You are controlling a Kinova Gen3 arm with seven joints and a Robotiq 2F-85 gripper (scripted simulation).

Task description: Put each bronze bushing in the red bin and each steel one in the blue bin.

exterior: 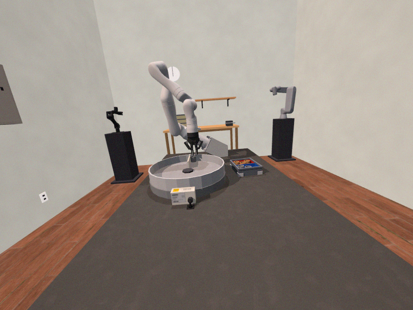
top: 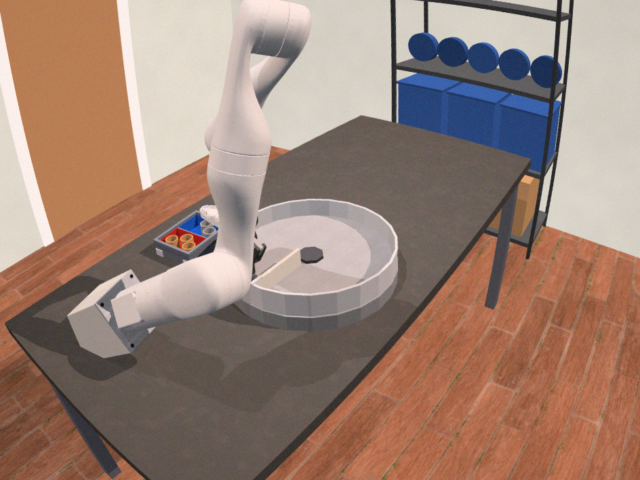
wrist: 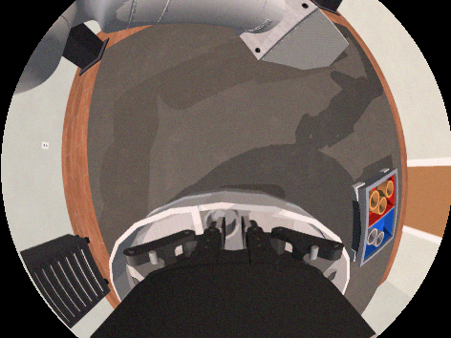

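Note:
The turntable carries a grey steel bushing, upright beside the cream divider. My gripper points down just above this bushing. Its fingers stand narrowly apart with nothing between them. In the top view the arm hides the fingertips and this bushing. The red bin holds three bronze bushings. The blue bin holds two steel bushings.
A high pale wall rings the turntable. The cream divider runs from the rim toward the dark hub. A white box and a small black stand are beside the ring.

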